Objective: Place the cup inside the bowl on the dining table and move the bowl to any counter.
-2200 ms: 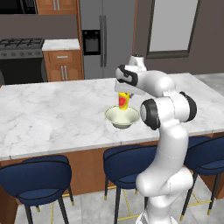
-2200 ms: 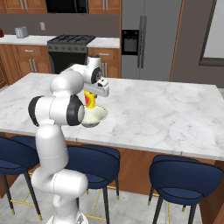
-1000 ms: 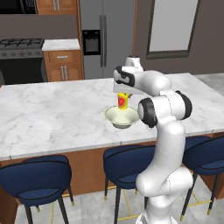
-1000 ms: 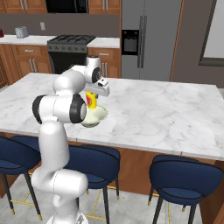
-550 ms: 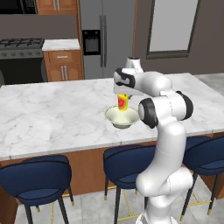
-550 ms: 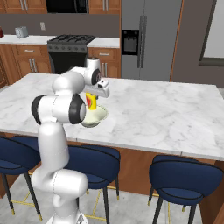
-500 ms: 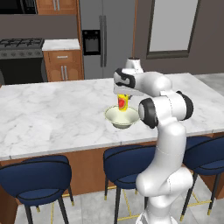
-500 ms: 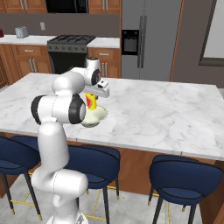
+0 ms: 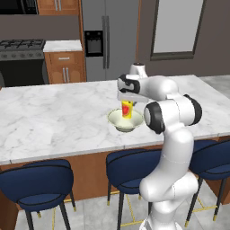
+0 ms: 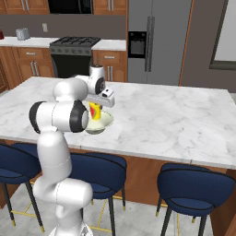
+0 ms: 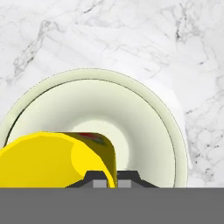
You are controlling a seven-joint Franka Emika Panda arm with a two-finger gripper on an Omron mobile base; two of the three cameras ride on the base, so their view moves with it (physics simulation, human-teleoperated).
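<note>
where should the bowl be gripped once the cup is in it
Grip the bowl by its thin rim, coming straight down from above with one finger inside and one outside. It is wide and shallow, too broad to span. Pick the rim section away from the cup, which the gripper holds over the bowl.

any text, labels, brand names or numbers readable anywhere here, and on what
None can be read.
cup: a red patch on the side, no letters to be made out.
bowl: plain.
fridge: dark panel on the door, too small to show any text.
</note>
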